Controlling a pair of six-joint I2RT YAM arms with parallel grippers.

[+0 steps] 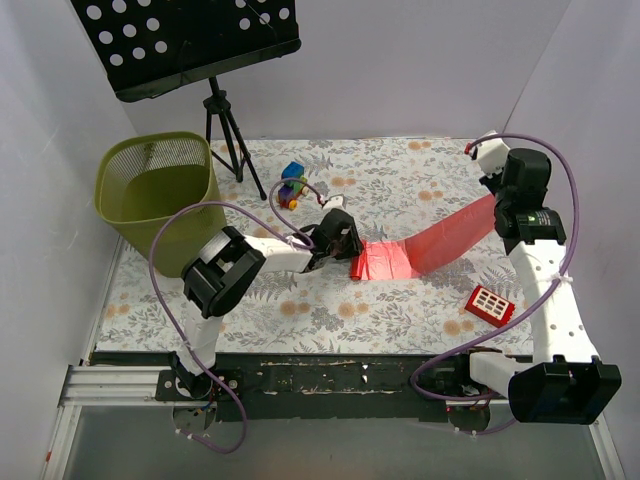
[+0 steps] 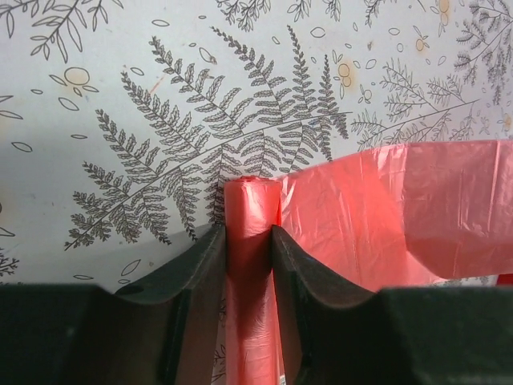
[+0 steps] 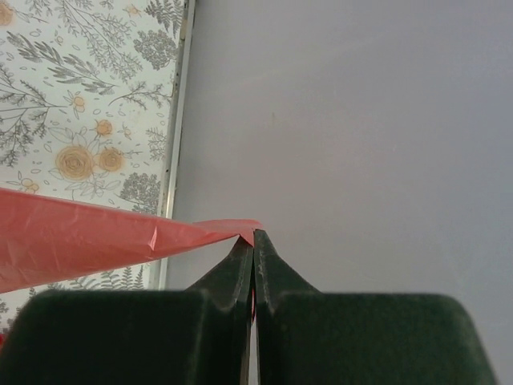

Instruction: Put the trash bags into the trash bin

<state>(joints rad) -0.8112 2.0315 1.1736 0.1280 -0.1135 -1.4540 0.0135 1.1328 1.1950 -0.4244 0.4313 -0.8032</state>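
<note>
Olive-green trash bin [image 1: 140,225] stands well apart from trash bags [image 1: 385,260]

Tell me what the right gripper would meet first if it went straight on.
Probably the grey side wall; nothing else shows beyond the right gripper, shut on the trash bag. Depth is unclear.

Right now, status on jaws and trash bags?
Left jaws pinch the trash bags roll. Right jaws shut on its unrolled end. Trash bin left, path looks clear.
</note>
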